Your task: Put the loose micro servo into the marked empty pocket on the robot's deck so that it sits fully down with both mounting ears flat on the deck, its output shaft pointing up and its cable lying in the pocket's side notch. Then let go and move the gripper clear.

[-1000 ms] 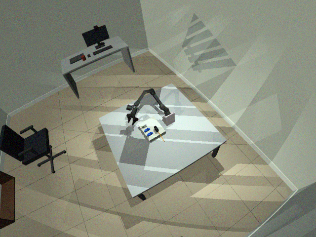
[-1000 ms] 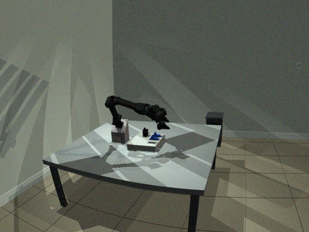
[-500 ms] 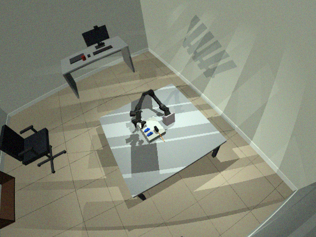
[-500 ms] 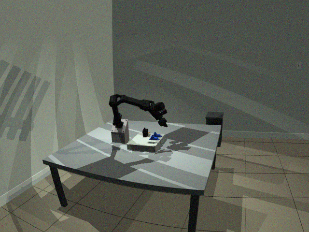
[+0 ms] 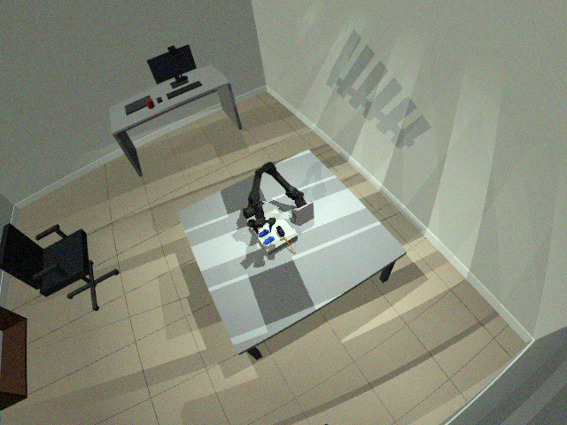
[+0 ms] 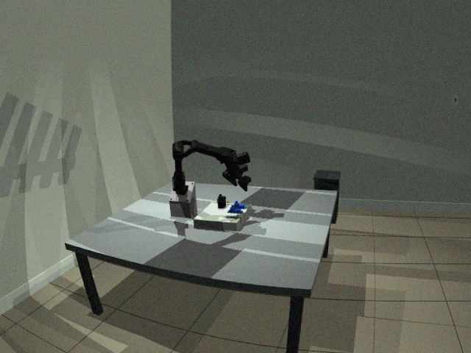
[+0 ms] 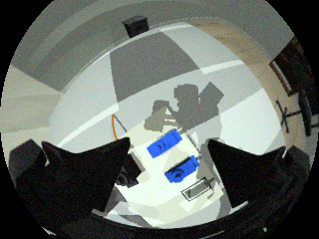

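The loose micro servo (image 5: 280, 230) (image 6: 221, 201) (image 7: 132, 169) is black and stands on the cream deck (image 5: 290, 228) (image 6: 213, 223) (image 7: 155, 199). Its orange cable (image 5: 289, 245) (image 7: 114, 128) runs off the deck's edge. In the wrist view the left finger partly hides the servo. The marked empty pocket (image 6: 232, 217) (image 7: 196, 189) is a dark-outlined rectangle beside a blue servo; in the top view the gripper hides it. My gripper (image 5: 261, 225) (image 6: 241, 187) (image 7: 170, 143) is open and empty, pointing down above the deck, with the blue servos between its fingers in the wrist view.
Two blue servos (image 5: 264, 233) (image 5: 268, 240) (image 7: 164, 142) (image 7: 182, 169) sit in a row with the pocket. The arm's box-shaped base (image 5: 303, 213) (image 6: 183, 207) stands beside the deck on the grey table (image 5: 338, 269) (image 6: 281, 265).
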`<control>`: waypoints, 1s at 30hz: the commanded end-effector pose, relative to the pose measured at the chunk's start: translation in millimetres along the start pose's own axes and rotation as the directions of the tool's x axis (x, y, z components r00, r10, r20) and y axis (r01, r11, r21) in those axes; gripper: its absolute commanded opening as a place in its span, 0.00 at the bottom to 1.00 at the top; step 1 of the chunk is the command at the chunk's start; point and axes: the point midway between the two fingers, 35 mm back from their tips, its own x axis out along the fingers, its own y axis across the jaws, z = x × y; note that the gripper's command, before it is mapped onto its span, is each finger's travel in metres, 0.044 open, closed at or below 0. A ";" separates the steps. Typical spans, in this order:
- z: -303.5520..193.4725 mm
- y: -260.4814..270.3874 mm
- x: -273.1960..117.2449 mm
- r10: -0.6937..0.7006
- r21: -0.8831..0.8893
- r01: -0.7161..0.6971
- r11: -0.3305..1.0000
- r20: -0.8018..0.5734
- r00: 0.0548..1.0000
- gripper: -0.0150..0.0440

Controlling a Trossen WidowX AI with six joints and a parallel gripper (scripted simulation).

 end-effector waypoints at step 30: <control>-53.5 105.0 10.4 -0.121 -0.576 -0.177 0.798 -0.440 0.890 1.00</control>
